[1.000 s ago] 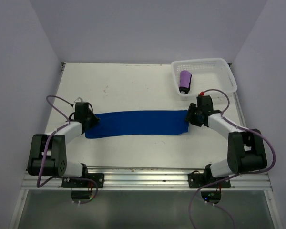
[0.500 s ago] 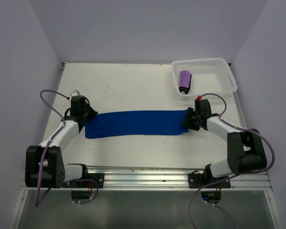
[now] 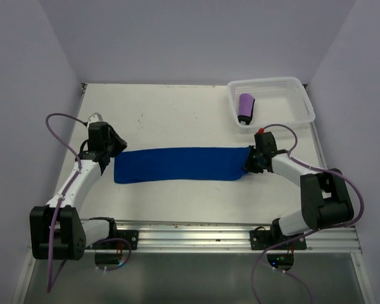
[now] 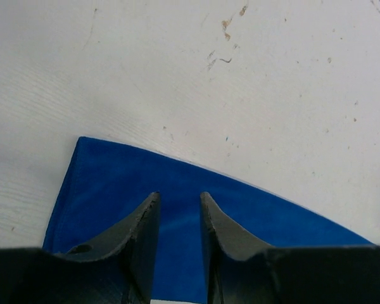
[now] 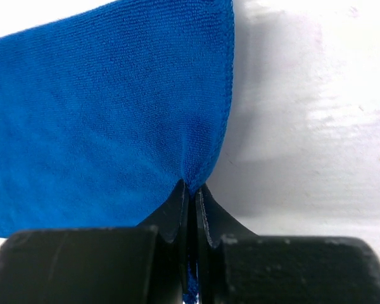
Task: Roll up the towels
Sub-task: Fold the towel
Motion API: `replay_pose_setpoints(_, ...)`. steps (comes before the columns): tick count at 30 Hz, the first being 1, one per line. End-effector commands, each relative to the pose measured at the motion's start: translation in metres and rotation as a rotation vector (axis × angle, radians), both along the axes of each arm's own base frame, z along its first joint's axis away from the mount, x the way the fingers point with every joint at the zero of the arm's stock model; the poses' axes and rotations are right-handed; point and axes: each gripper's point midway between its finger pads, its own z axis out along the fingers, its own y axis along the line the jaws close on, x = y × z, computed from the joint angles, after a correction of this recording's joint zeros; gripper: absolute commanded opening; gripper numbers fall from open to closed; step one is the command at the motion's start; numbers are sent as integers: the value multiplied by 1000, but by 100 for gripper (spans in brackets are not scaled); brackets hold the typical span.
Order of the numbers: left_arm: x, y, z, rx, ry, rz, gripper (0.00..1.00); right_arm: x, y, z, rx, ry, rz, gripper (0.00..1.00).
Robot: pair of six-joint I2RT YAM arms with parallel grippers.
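Note:
The blue towel [image 3: 177,163] lies flat as a long strip across the middle of the table. At its right end my right gripper [image 3: 252,159] is shut on the towel's edge; in the right wrist view the cloth [image 5: 114,120] is pinched between the closed fingers [image 5: 191,190]. My left gripper [image 3: 112,148] hangs just above the towel's left end, its jaws open with nothing between them; the left wrist view shows the blue towel [image 4: 114,183] under the gripper [image 4: 178,199]. The purple towel [image 3: 246,106] sits rolled up in the basket.
A white mesh basket [image 3: 291,95] stands at the back right corner of the table. Purple cables loop off both arms. Purple walls close in the table at the back and sides.
My left gripper let go of the towel's left end, opened and drew back up and to the left. My right gripper slid slightly left and closed on the towel's right edge.

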Motion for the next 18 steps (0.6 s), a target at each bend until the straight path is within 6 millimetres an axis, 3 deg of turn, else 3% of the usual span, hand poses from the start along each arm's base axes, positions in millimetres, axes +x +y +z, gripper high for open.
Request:
replay_pose_setpoints(1,8,4,32,32,-64,-25,35,-7,-17,17,-95,20,-1,0)
replay_pose_setpoints(7,3,-2,38,35,-79,-77,39,-13,-70,63,-260,-19,-120,0)
replay_pose_setpoints(12,-4,-9,30,16,-60,-117,40,-11,-101,101,-338,-70,-201,0)
replay_pose_setpoints(15,-9,-13,26,6,-53,-137,40,-12,-105,120,-354,-104,-193,0)
replay_pose_setpoints(18,-15,-21,19,-27,-50,-168,39,-6,-90,135,-294,-170,-124,0)
